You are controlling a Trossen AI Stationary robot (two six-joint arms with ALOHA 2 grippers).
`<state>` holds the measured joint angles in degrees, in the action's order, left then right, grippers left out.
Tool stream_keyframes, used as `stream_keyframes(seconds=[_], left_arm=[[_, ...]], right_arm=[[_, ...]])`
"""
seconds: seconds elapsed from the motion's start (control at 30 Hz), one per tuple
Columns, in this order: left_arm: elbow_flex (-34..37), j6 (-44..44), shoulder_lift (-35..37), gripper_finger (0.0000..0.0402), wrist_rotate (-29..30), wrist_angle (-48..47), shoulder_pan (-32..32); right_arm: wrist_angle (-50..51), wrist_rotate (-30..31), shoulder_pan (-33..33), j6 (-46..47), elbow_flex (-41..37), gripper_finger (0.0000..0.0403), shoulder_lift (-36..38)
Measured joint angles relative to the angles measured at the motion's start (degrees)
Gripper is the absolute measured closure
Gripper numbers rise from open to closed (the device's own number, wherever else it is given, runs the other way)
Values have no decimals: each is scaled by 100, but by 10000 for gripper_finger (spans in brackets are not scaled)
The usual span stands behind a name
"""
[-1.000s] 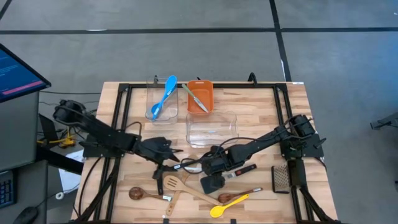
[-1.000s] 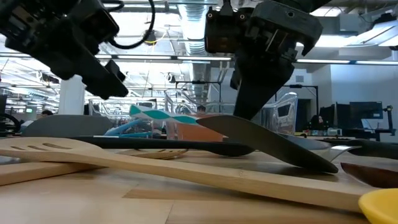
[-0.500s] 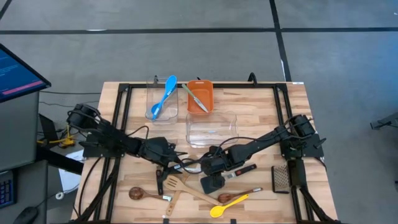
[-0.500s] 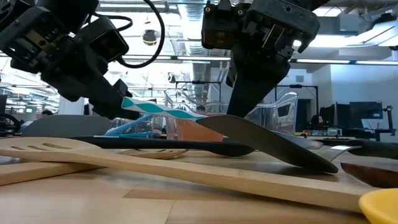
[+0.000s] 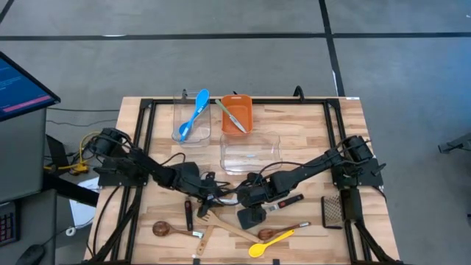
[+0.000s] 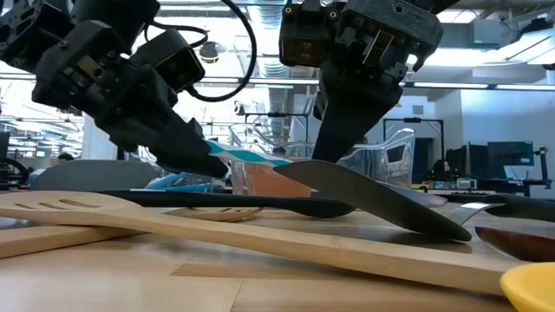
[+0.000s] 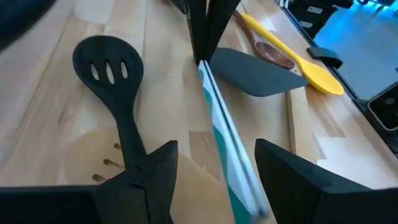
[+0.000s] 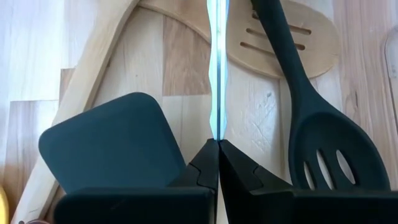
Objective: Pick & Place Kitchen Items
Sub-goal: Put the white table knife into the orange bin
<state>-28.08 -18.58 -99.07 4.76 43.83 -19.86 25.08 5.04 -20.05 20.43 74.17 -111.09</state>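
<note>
Left wrist view shows the thin teal-and-white utensil [image 7: 231, 152] running from six toward twelve o'clock, right between the left gripper [image 7: 214, 168]'s wide-apart fingers, while the right gripper [image 8: 217, 149] pinches its far end tight.

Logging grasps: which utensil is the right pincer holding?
The thin teal-and-white striped utensil, clamped in the shut right pincer; the black slotted spoon and wooden spatula lie loose beside it.
</note>
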Motion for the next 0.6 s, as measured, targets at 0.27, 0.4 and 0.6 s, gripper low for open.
stream_keyframes(seconds=[0.27,0.4,0.6], left_arm=[[-132,-114,-91,240,153,2,0],[-135,-118,-91,285,152,0,0],[-135,-118,-91,351,150,0,-4]], right_arm=[[-32,0,0,2,0,403,0],[-41,1,-3,7,0,403,0],[-39,15,-9,15,0,403,0]])
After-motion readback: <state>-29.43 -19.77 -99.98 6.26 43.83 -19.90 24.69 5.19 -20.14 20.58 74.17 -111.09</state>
